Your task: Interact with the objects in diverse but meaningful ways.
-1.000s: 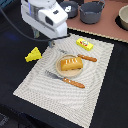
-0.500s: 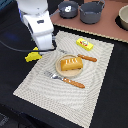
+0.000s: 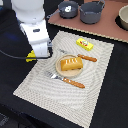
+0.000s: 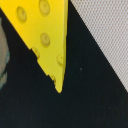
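Hidden and cropped parts of the scene

In the exterior view the arm's white body covers the gripper, so how its jaws stand cannot be told, and it hides most of the cheese wedge [image 3: 31, 55], leaving one yellow corner showing. The wrist view cuts the cheese wedge [image 4: 45, 37] off at the picture's edge. A round vessel [image 3: 123, 17] at the exterior view's right edge is cropped and too blurred to name.

The cheese wedge [image 4: 42, 35] is bright yellow, dotted with round dimples. The bread loaf [image 3: 71, 63] is orange-brown with scored lines. The packet [image 3: 84, 44] is yellow, marked red. The placemat [image 3: 45, 90] is pale with fine stripes; fork [image 3: 66, 79] and knife [image 3: 86, 58] handles are orange.
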